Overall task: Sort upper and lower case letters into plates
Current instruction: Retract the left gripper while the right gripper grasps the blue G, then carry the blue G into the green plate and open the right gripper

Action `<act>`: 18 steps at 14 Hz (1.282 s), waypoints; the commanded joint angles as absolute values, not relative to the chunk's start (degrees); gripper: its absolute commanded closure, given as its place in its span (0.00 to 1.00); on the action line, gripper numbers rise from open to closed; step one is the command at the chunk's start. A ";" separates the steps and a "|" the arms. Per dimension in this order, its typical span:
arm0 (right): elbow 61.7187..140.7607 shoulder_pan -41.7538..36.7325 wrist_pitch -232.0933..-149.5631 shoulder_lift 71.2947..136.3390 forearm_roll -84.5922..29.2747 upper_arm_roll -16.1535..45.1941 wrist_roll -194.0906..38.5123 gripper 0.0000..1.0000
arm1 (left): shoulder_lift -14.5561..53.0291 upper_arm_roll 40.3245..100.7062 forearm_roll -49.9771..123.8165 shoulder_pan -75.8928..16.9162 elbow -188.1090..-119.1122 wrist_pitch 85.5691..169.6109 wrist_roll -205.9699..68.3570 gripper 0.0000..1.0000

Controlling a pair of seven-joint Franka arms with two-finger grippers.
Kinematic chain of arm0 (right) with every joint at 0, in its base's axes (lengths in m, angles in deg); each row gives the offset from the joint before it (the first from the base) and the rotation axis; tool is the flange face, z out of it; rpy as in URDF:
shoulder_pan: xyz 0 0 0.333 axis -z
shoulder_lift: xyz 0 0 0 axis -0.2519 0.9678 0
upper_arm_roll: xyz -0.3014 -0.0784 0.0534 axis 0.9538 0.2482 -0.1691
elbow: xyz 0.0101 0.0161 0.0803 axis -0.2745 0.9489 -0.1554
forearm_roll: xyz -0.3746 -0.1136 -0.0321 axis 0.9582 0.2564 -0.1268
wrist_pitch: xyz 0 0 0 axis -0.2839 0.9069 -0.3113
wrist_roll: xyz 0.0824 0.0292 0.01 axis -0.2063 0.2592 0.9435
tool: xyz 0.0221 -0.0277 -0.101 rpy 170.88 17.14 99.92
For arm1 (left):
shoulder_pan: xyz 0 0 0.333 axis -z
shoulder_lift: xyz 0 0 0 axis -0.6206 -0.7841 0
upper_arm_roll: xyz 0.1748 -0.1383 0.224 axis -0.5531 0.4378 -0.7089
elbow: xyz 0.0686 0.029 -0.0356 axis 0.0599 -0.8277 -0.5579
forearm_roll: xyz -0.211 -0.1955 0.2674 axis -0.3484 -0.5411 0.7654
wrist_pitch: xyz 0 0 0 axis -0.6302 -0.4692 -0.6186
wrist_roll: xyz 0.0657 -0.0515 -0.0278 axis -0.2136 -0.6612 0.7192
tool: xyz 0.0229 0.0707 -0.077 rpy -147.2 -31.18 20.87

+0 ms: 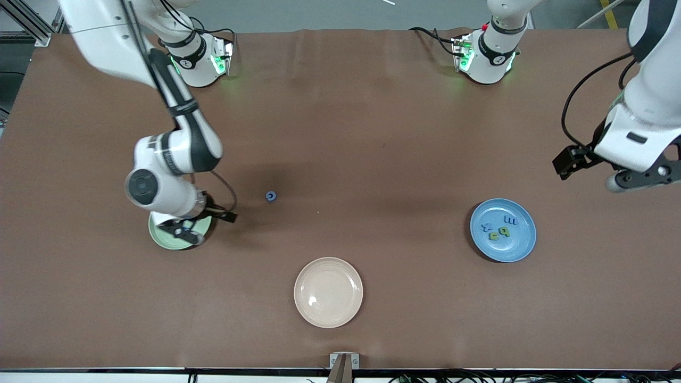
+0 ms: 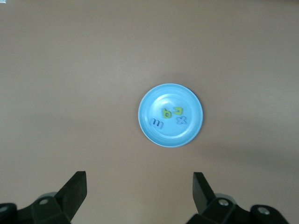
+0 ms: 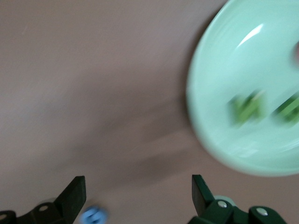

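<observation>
Nearly done I'd say: blue plate [image 1: 503, 230] has four letters, mint plate [image 1: 175, 232] a few, one blue letter [image 1: 271, 196] left on the bench, right gripper [image 1: 186, 226] spread over mint, left gripper [image 2: 139, 198] spread, waiting.

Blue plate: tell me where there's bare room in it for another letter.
The blue plate holds four letters clustered mid-plate; bare floor rings them out to the rim. The left claw hangs open above. The right claw is open over the green plate.
</observation>
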State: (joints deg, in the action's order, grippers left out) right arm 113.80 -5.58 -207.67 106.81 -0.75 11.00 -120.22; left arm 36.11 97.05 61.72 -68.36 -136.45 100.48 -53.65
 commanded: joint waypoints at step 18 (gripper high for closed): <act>124.21 -18.28 -225.50 108.65 -1.62 11.97 -134.59 0.56 | 48.90 61.33 47.93 -42.32 -144.25 98.58 -66.12 0.00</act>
State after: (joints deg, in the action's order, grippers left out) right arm 123.41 -17.45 -224.87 108.93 -0.83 11.38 -134.25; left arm 47.55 61.73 49.05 -42.25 -143.03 98.20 -65.00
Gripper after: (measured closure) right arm 0.379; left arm 0.000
